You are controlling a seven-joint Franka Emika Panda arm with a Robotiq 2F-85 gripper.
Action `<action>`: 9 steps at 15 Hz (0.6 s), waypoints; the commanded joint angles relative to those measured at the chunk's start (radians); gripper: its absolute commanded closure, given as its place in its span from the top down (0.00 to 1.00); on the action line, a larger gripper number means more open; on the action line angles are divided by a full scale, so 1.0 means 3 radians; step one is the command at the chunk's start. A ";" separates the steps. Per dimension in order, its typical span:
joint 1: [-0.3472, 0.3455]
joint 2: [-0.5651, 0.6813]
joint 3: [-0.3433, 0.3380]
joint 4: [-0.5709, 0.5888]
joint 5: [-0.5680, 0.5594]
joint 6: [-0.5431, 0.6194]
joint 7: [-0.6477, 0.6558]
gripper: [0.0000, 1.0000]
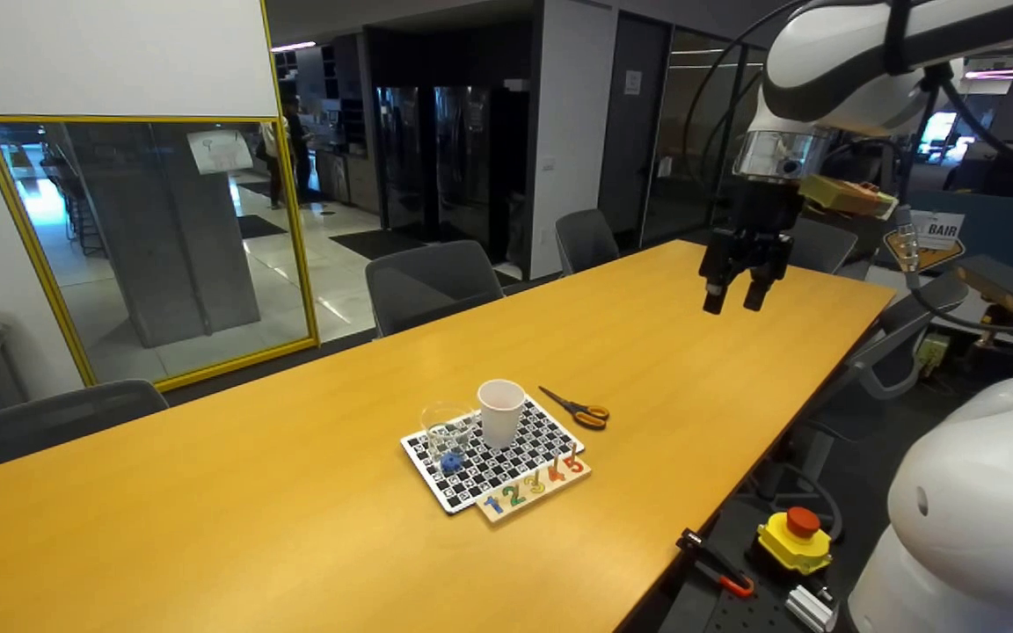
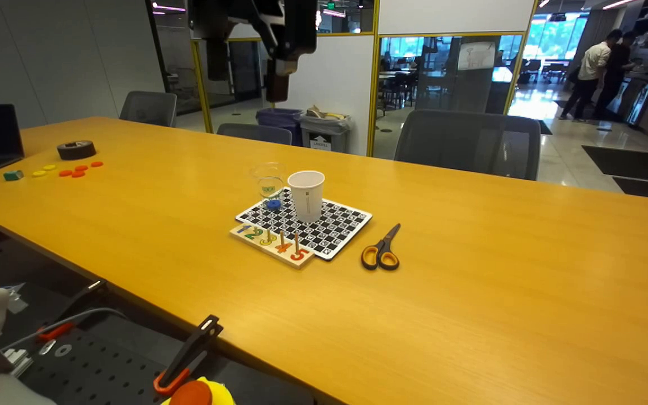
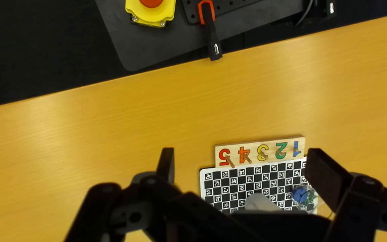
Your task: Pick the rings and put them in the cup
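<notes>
In an exterior view, thin, round red rings (image 2: 78,174) lie well left of the checkered board (image 2: 336,224). The black gripper (image 2: 247,81) hangs higher than the board, its blocky fingers spread apart. A wooden pegged strip (image 2: 274,247) borders the board. On the board, a scalloped blue ring (image 2: 273,205) shows through a clear plastic cup (image 2: 269,181), beside the upright, tapered white cup (image 2: 307,197).

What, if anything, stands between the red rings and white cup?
The clear cup stands on the board beside the white cup, nearly on the line from the red rings; a high lift should clear it.
</notes>
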 commanded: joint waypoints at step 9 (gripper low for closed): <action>0.0052 -0.0254 0.0000 -0.0196 -0.0044 -0.0028 -0.0159 1.00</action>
